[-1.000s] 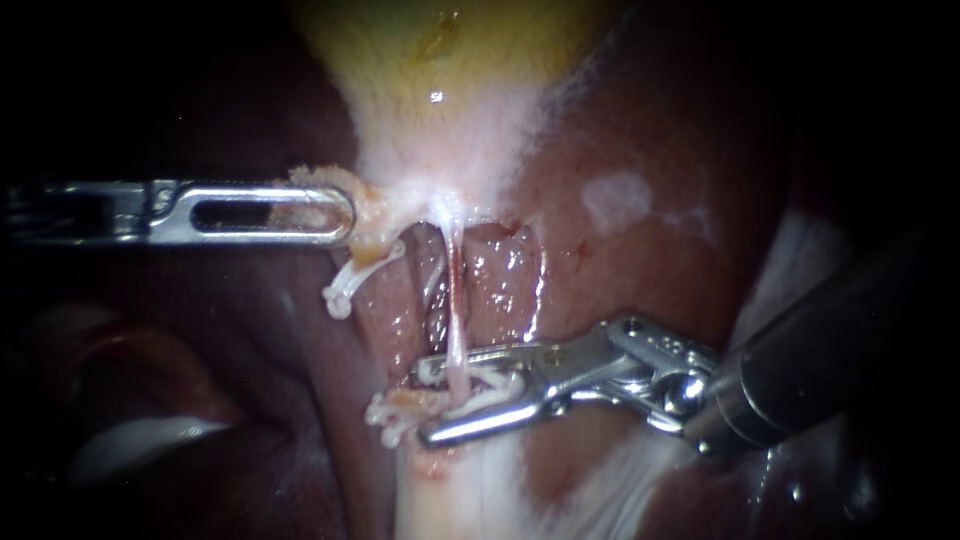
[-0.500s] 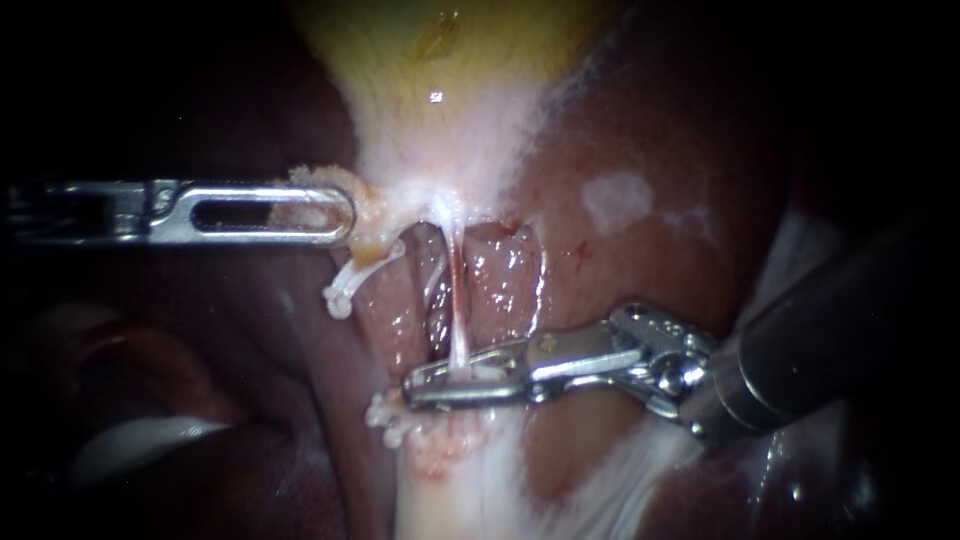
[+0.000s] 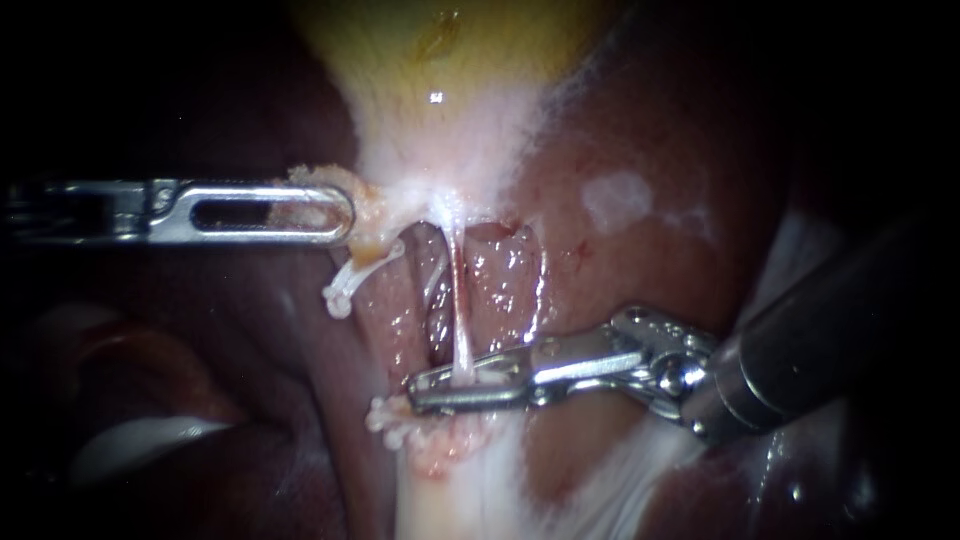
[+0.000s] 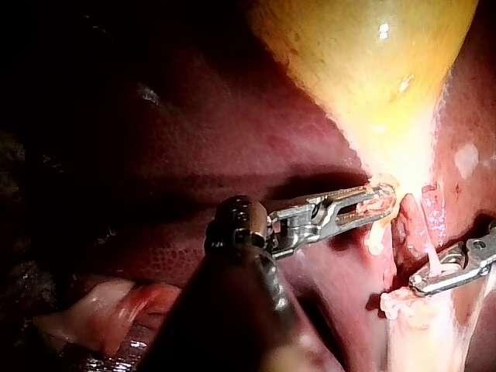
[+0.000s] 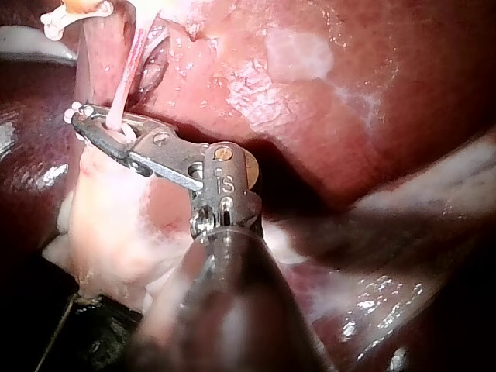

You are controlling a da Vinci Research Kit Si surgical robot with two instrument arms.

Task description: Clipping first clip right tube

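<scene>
Our right instrument [image 3: 420, 390]: jaws clenched across thin right tube [image 3: 458, 300] at its lower end, tube stretched down from gallbladder [image 3: 440, 80]. Our left instrument [image 3: 345, 215]: jaws grasping pale tissue [image 3: 365, 205] at gallbladder neck, liver [image 3: 640, 140] behind.

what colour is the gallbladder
The gallbladder is yellow, paling to whitish at its narrow end; clearest in the left wrist view.

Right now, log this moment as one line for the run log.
step: clipping right tube | right instrument: jaws shut on right tube | left instrument: jaws shut on tissue at gallbladder neck
</scene>
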